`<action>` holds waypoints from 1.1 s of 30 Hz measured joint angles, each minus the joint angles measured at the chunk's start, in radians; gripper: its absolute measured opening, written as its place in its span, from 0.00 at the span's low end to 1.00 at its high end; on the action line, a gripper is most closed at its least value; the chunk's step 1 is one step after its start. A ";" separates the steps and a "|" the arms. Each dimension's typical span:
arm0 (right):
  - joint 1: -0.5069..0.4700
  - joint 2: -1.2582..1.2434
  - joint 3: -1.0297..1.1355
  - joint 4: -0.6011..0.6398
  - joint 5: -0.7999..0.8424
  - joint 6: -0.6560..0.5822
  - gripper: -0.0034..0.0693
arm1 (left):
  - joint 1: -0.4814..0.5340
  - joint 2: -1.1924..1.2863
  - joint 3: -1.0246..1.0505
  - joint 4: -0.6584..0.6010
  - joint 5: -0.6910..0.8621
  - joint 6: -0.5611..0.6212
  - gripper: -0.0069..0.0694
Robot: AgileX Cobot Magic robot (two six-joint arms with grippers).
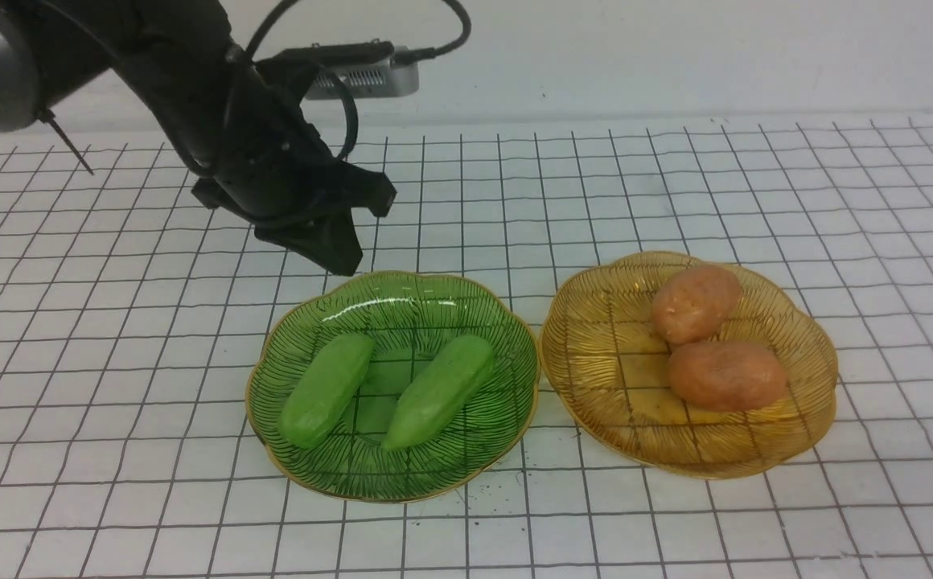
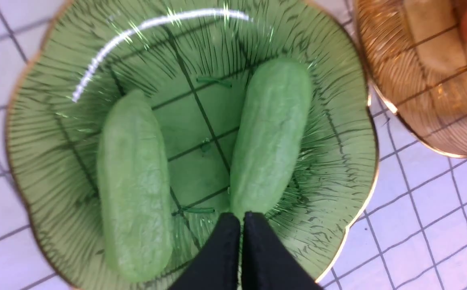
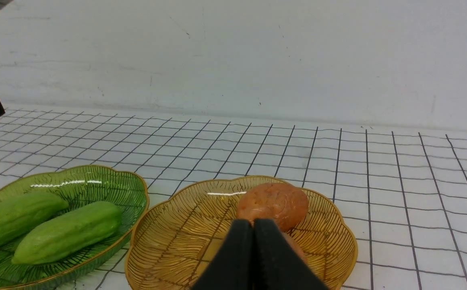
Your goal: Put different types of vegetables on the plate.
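Two light-green cucumber-like vegetables (image 1: 326, 390) (image 1: 440, 392) lie side by side in the green glass plate (image 1: 390, 277). Two orange-brown potato-like vegetables (image 1: 696, 304) (image 1: 726, 375) lie in the amber glass plate (image 1: 611, 386) to its right. My left gripper (image 1: 343, 261) hangs shut and empty high above the green plate. In the left wrist view its closed tips (image 2: 241, 215) sit over the end of one cucumber (image 2: 271, 133), beside the other (image 2: 133, 189). My right gripper (image 3: 253, 221) is shut and empty, in front of a potato (image 3: 273, 203) and the amber plate (image 3: 185, 225); the front view does not show it.
A white cloth with a black grid (image 1: 756, 201) covers the table. A grey box with a black cable (image 1: 362, 72) is mounted on the left arm. The two plates almost touch near the middle.
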 joint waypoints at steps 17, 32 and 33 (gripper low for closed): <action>-0.151 -0.172 0.180 -0.024 0.164 0.000 0.03 | 0.000 -0.211 0.002 0.057 0.006 -0.014 0.08; -0.151 -0.172 0.180 -0.024 0.164 0.000 0.03 | 0.000 -0.756 0.357 0.166 0.023 -0.040 0.08; -0.151 -0.172 0.180 -0.024 0.164 0.000 0.03 | 0.000 -0.835 0.477 0.178 0.019 -0.040 0.08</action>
